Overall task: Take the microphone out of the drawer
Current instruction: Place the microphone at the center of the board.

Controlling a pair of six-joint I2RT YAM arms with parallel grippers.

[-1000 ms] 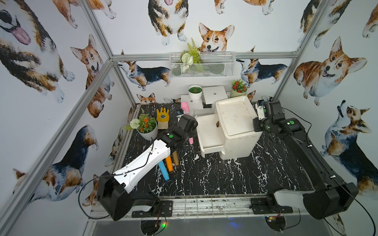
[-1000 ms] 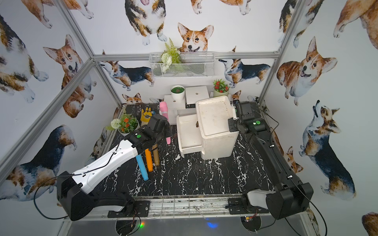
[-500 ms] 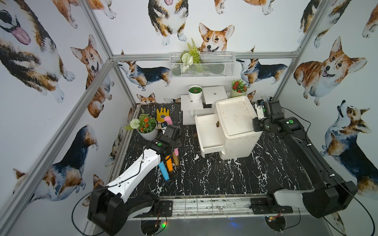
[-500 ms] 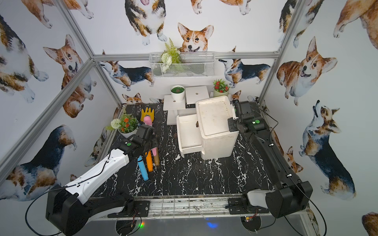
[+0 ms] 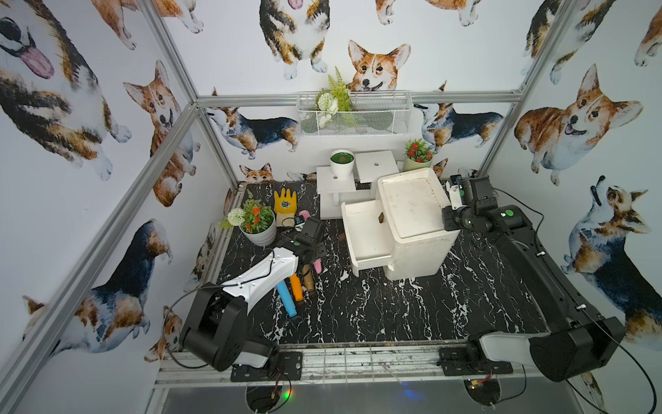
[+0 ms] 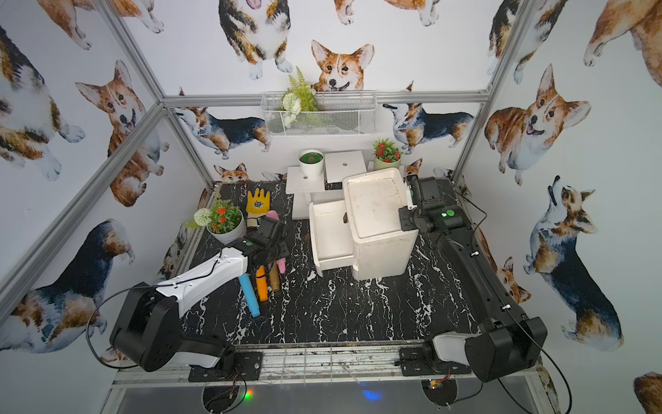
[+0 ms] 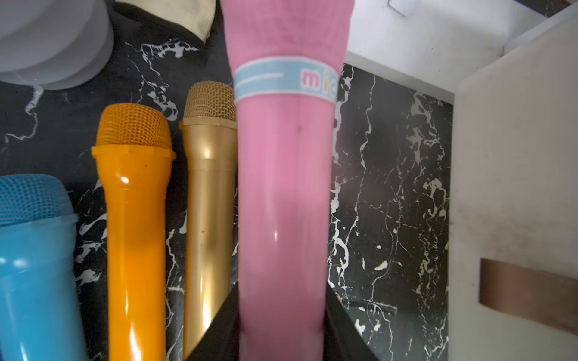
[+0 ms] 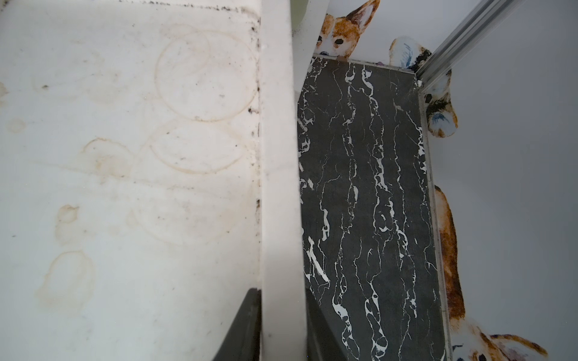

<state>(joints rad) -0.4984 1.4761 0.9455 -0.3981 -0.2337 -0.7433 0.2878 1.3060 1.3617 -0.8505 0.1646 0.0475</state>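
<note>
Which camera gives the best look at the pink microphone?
The left wrist view: the pink microphone fills the frame, its blue band legible, clamped in the left gripper. Both top views show only its small pink ends poking out past the gripper. The right wrist view shows the cabinet, floor and wall, no microphone.

Found both arms extended from near-edge bases toward the far side.
Noted left gripper (image 7: pixel 281 295) low at left, jaws clamped around pink microphone (image 7: pixel 283 187) handle; noted right gripper (image 8: pixel 280 300) at far right, wrist raised, jaws pinched tight on cabinet (image 8: pixel 278 156) rim, forearm stretched along right edge.
</note>
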